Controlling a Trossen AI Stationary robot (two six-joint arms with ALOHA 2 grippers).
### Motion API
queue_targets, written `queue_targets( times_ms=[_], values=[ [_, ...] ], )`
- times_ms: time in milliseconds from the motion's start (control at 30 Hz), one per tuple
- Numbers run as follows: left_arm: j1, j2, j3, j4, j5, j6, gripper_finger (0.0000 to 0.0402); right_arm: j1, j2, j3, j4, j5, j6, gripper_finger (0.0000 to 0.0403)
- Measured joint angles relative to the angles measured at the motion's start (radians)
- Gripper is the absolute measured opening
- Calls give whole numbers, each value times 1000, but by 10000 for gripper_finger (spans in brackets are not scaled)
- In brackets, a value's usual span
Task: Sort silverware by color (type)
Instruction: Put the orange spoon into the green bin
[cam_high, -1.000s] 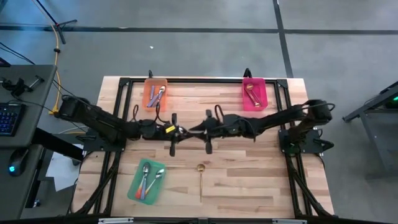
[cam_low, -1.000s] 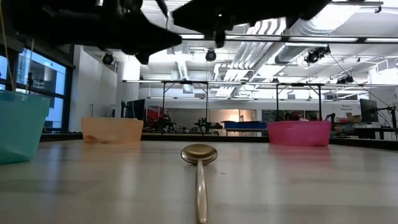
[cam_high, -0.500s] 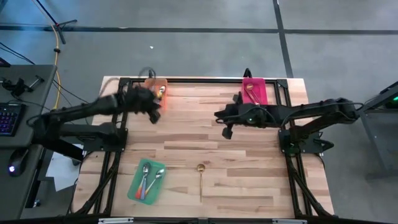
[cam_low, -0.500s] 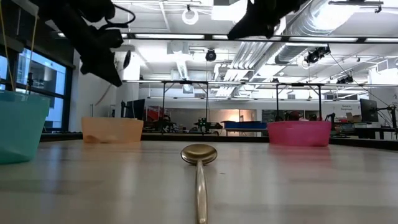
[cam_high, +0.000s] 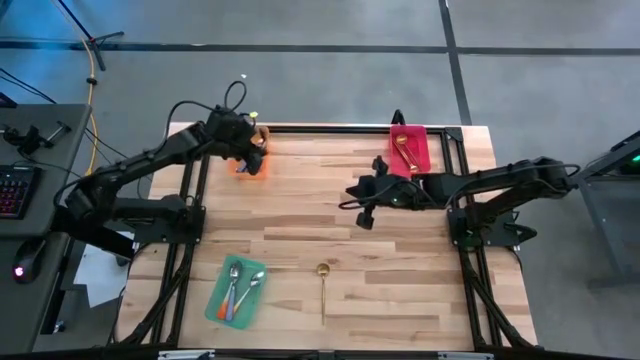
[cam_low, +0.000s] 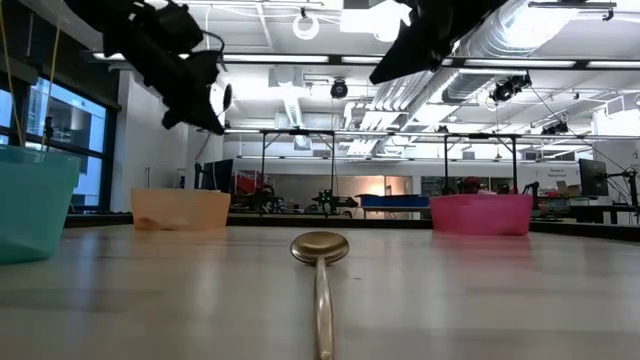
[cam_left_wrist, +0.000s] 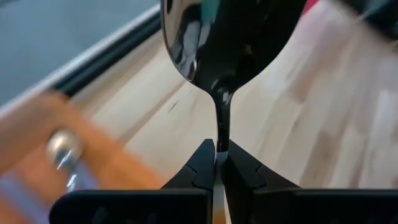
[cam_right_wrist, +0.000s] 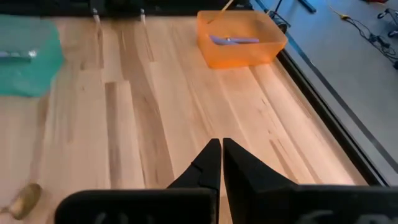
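My left gripper (cam_high: 252, 152) is high above the orange tray (cam_high: 245, 168) at the table's far left corner, shut on a spoon (cam_left_wrist: 224, 37) whose silver bowl sticks out beyond the fingertips; its handle is hidden behind the fingers. My right gripper (cam_high: 362, 208) hangs shut and empty above the table's middle right. One all-gold spoon (cam_high: 322, 280) lies flat on the bare wood near the near edge, bowl toward the far side. A purple-handled spoon (cam_right_wrist: 231, 40) lies in the orange tray. My left gripper (cam_left_wrist: 218, 149) pinches the spoon's thin neck (cam_left_wrist: 222, 127), just behind the bowl, between its two fingertips. The spoon runs along the fingers, with the bowl (cam_low: 221, 97) pointing out past them. It is lifted clear, well above the table and the tray.
The green tray (cam_high: 236, 290) near the near left corner holds several spoons. The pink tray (cam_high: 410, 150) at the far right holds a gold spoon. Bare wood lies between the trays. A black frame runs along the far edge and both sides.
Both grippers stood fingertip to fingertip over the table's middle a second ago. My left gripper has swung to the far left corner, above the orange tray, and turned. My right gripper has drawn back toward the right and far side.
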Motion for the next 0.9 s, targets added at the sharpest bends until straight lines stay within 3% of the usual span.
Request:
queue_targets(
  times_ms=[133,533,667,900],
  values=[
    [-19,-7,-19,119,69,-8,3,-27,13,-1,12,-40,-21,0],
    [-29,-26,-23,116,67,25,3,-135,46,-1,107,-173,-93,0],
    [-48,-36,-33,109,63,26,3,-179,87,-1,148,-274,-105,0],
    [-191,-128,-65,20,51,9,3,-203,176,-1,261,-380,-139,0]
  ],
)
